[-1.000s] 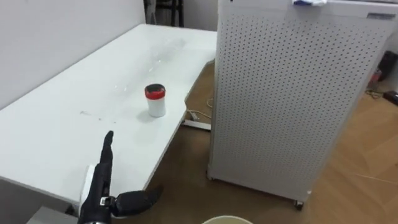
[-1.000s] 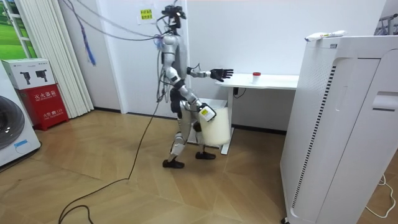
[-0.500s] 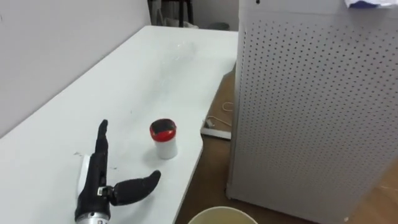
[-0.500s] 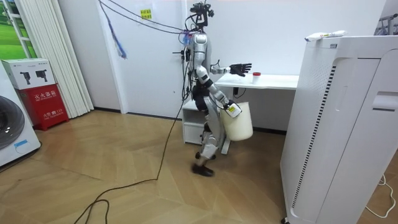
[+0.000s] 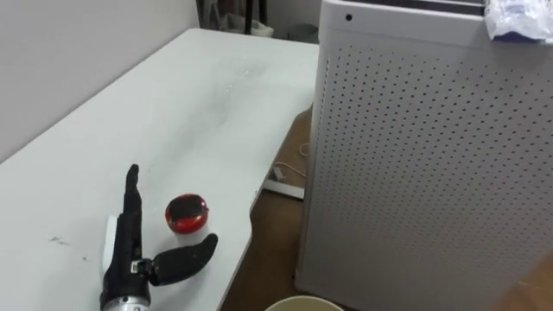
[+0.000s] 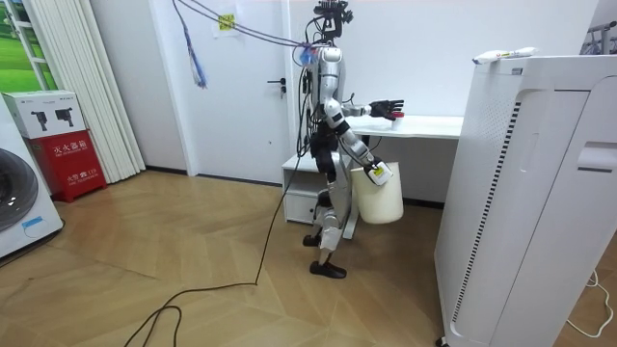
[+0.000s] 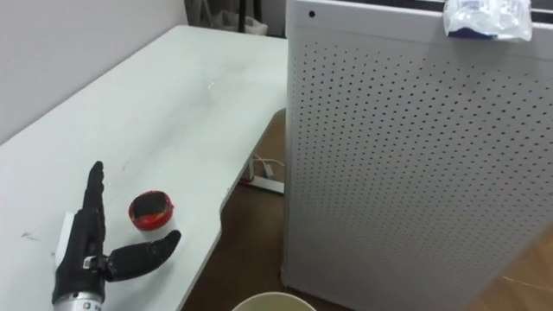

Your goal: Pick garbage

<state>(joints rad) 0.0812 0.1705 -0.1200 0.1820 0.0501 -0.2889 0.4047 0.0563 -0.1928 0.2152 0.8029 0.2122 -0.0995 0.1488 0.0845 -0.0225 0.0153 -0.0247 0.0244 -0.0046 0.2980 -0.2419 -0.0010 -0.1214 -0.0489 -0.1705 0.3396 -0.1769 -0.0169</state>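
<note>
I stand the robot at the end of the table (image 5: 186, 104), with its left arm stretched over the top. The left hand (image 5: 138, 259) is wide open above the table, the fingers (image 5: 130, 203) straight and the thumb (image 5: 192, 253) spread far to the side. The garbage I go for is the cup (image 5: 187, 213), white with a red lid. It stands upright on the table, close to the edge that faces the cabinet (image 5: 415, 164). From the head it sits in the opening between fingers and thumb, but I see no contact, and I cannot tell how high the hand is over the table.

So the step in hand, as I judge it, is the reach, and the grasp is not yet begun. To do it well I would lower the hand first. Then I would push it forward until the palm meets the cup's side below the lid, and only then curl. The cup is light and near the table edge, so a sideways knock could send it to the floor.

The bucket (image 6: 378, 195) hangs at the right hand (image 6: 378, 172) below the table top. How that hand is closed I cannot tell. Once the cup is lifted, I would drop it into the bucket.
</note>
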